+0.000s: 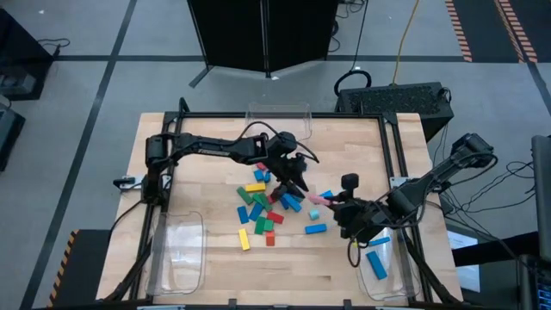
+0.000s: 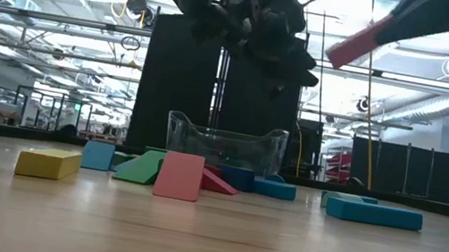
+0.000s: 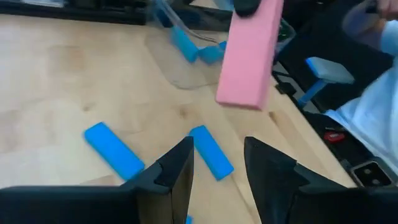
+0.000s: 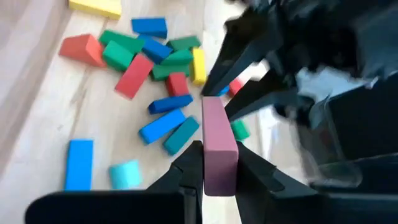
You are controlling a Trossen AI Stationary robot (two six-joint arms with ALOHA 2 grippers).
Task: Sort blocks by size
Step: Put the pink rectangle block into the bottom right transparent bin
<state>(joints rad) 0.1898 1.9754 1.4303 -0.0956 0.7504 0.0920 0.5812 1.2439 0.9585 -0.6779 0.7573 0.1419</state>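
Observation:
A pink bar (image 4: 217,134) hangs in the air over the table's middle, with my right gripper (image 4: 219,167) shut on it. In the high view the pink bar (image 1: 318,200) lies between the two grippers. My left gripper (image 3: 217,171) stands open just short of the bar's free end, with nothing between its fingers. It is above the right side of the pile of blocks (image 1: 263,211). That pile of red, green, blue and yellow blocks lies loose on the wooden table. My right gripper pinches one end of the pink bar (image 4: 219,177) between its two fingers, one on each long side. The fingers come from the table's right, slanting down, and lie along the bar. The bar sticks out ahead of them, tilted, lifted clear of the table (image 2: 359,43).
A clear bin (image 1: 379,275) at the near right holds blue bars (image 1: 377,258). Another clear bin (image 1: 176,254) stands near left, and a third (image 1: 277,116) at the far edge. A blue bar (image 1: 315,229) and a yellow one (image 1: 244,238) lie apart from the pile.

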